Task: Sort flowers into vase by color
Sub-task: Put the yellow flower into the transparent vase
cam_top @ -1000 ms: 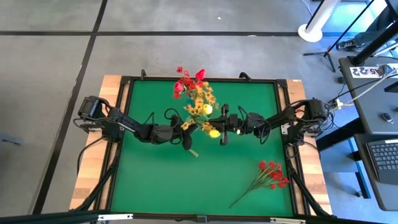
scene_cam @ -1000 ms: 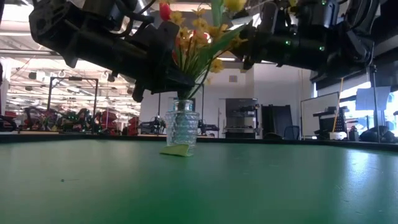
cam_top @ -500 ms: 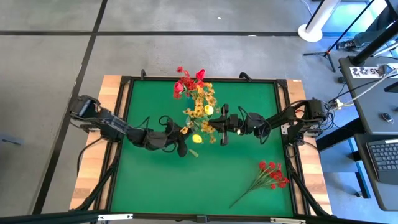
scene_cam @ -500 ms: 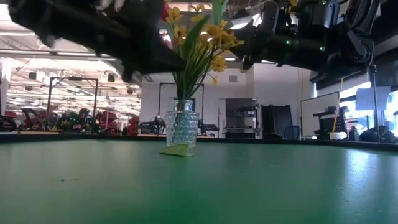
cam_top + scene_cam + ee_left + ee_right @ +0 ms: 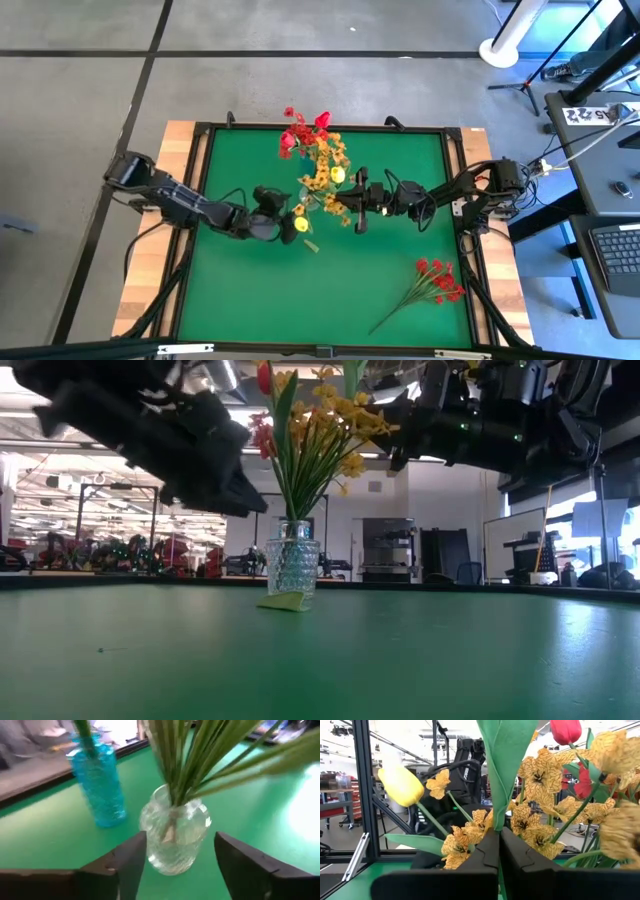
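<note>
Clear glass vase (image 5: 175, 837) between seemingly empty, parted left hand (image 5: 182, 865) fingers.

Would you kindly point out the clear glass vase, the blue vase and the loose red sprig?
clear glass vase (image 5: 175, 837): left wrist view, its body.
blue vase (image 5: 100, 785): left wrist view, its body.
loose red sprig (image 5: 438, 278): high view, its blooms.

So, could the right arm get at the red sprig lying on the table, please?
Probably yes: the red sprig lies alone on bare green mat on the right arm's side. But the right gripper is shut on a leaf at the bouquet and must let go first.
</note>
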`<state>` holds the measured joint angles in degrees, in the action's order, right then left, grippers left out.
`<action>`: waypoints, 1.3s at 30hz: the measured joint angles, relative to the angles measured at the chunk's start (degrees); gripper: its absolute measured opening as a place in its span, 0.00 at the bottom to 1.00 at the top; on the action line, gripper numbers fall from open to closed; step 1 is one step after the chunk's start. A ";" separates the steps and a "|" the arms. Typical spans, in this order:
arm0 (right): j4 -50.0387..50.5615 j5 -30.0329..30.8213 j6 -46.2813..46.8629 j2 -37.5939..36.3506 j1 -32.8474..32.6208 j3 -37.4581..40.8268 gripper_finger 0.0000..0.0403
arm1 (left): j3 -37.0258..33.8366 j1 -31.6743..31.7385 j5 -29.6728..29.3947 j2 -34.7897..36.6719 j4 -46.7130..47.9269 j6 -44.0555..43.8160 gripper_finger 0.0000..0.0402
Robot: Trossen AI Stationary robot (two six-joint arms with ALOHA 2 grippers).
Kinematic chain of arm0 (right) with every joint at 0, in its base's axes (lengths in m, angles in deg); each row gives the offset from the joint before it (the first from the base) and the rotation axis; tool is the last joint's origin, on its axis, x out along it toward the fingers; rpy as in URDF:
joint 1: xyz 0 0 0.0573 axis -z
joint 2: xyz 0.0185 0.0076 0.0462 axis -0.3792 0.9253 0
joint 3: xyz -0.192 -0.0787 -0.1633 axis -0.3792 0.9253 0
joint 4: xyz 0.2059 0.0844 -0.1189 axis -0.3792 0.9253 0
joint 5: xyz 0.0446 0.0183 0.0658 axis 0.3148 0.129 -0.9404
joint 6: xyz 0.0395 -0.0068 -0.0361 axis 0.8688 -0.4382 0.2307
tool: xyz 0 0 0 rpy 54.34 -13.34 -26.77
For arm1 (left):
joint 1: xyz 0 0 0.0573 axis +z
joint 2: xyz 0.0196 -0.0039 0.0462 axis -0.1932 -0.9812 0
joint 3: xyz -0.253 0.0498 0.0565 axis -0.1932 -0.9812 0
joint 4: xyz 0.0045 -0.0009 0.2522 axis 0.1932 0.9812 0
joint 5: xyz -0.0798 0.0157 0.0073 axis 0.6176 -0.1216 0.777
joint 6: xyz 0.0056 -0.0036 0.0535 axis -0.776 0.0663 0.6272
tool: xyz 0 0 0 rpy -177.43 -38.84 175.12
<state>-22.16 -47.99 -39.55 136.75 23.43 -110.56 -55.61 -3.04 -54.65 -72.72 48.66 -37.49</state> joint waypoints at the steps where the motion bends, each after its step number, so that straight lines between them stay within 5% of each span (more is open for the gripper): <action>1: 0.00 0.00 0.05 0.00 0.00 0.00 0.00 | 0.04 1.30 2.12 -0.33 -1.31 0.16 0.59; 13: 2.12 -0.15 0.07 0.00 0.00 -2.75 0.00 | 0.10 8.79 10.36 -3.45 -9.89 7.60 0.63; 39: 5.98 -0.44 0.28 0.00 0.00 -3.80 0.00 | 5.53 12.94 10.80 -15.01 -16.94 16.60 0.62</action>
<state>-16.17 -48.43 -39.27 136.75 23.43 -114.36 -50.09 9.90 -43.85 -87.72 31.72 -20.90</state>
